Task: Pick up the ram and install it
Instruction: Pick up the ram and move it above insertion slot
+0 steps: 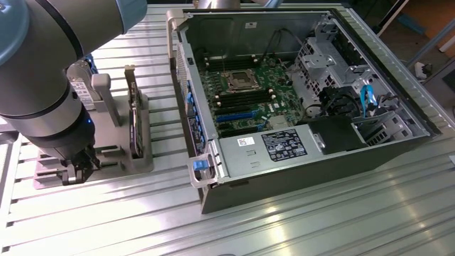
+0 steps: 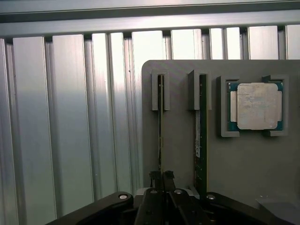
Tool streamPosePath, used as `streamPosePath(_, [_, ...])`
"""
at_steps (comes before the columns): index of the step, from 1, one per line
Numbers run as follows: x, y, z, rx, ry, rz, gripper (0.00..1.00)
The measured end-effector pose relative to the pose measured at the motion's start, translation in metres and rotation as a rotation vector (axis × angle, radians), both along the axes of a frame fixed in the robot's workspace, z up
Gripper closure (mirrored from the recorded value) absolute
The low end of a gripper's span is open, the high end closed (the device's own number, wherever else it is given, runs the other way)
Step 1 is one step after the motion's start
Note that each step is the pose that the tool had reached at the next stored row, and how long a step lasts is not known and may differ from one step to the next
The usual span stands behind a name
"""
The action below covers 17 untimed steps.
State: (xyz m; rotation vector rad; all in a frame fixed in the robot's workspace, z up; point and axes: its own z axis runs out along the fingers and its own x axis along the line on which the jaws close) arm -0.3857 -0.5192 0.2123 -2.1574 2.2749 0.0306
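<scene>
Two green ram sticks stand on edge in slots of a grey holder plate (image 2: pixel 178 140). My gripper (image 2: pixel 161 177) is down over one ram (image 2: pixel 161 126), its two dark fingers drawn together on the stick's thin upper edge. The second stick (image 2: pixel 201 136) stands free in the neighbouring slot. In the exterior view my gripper (image 1: pixel 76 169) is low over the grey holder (image 1: pixel 106 154) at that view's left, and the arm hides the sticks there. The open computer case (image 1: pixel 299 96) lies at that view's right, its green motherboard (image 1: pixel 245 90) facing up.
A processor chip (image 2: pixel 255 106) sits in a square recess beside the sticks. A larger card (image 1: pixel 135 117) stands upright in the holder next to my arm. The ribbed aluminium table (image 1: pixel 320 224) stretches in front of the case.
</scene>
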Motion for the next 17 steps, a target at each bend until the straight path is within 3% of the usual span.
streamPosePath(17, [0.0,0.0,0.0041,0.0,0.0,0.0,0.88])
